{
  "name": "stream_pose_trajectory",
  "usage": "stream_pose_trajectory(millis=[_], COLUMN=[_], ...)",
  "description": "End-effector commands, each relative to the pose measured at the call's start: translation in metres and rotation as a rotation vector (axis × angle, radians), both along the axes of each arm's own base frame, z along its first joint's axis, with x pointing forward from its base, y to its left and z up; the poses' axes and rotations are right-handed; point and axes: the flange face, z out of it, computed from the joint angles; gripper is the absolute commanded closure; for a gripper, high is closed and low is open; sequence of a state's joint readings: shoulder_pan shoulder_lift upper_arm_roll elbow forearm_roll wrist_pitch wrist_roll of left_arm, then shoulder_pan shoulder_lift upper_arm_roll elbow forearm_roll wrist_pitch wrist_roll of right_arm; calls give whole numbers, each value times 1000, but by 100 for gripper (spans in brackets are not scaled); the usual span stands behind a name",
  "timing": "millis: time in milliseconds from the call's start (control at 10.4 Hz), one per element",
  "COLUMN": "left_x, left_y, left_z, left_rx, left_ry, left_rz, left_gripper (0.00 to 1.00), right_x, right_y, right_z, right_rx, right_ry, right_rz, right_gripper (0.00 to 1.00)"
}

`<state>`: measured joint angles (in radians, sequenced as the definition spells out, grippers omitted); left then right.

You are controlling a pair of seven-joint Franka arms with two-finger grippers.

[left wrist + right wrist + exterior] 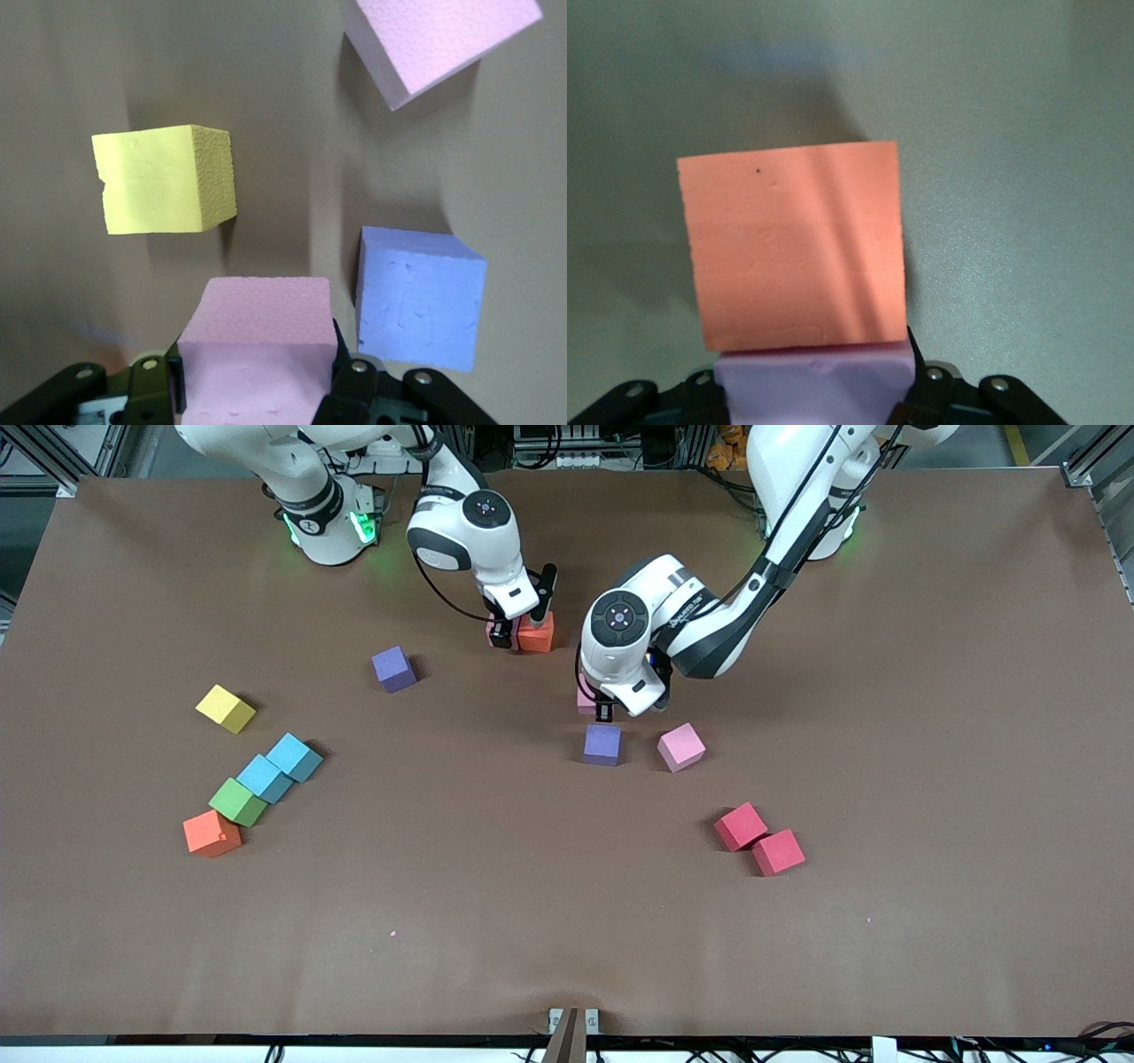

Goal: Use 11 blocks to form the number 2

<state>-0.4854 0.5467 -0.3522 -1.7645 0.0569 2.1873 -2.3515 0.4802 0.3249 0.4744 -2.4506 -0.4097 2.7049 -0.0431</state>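
My right gripper is shut on a pink block low over the table near the robots' bases. This block's face presses against an orange block. My left gripper is shut on another pink block at mid-table. Just nearer the front camera sit a purple block and a third pink block. The left wrist view also shows a yellow block close by, which the left arm hides in the front view.
Toward the right arm's end lie a purple block, a yellow block, two light blue blocks, a green cube and an orange block. Two red blocks touch toward the left arm's end.
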Motion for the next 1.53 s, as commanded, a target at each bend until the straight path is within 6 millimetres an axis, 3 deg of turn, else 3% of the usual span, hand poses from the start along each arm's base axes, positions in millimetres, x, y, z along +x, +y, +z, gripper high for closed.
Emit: stream_pose_trajectory(millis=[0,192,383,575,766,958,1245,1437], left_x=[-17,-33,-49,-62,-80,-104,-138,-152], left_y=[5,5,3,0,-3,-7,-13,-19], left_z=[7,10,6,-3,-14,-25,-39,-43], left_rx=[-17,-31,-34,-41,-44,-51,-29,-25], left_ry=[-16,-42,-42,-49,-50,-62,-47,-45], left_rz=[35,23,7,-7,-26,-29,-9,4], left_gripper=[71,71,71,71,71,71,71,71], right_x=[-1,-1,-2,10,8,6,18,43], right_y=[4,4,6,2,-10,-15,-37,-57], right_z=[-1,0,6,33,56,62,73,91], right_rx=[7,6,7,-4,-150,-192,-313,-327], right_ry=[-7,-8,-17,-75,-99,-102,-86,-93], right_rz=[-9,-8,-3,-3,48,49,55,105], right_gripper=[41,0,0,0,0,0,0,0])
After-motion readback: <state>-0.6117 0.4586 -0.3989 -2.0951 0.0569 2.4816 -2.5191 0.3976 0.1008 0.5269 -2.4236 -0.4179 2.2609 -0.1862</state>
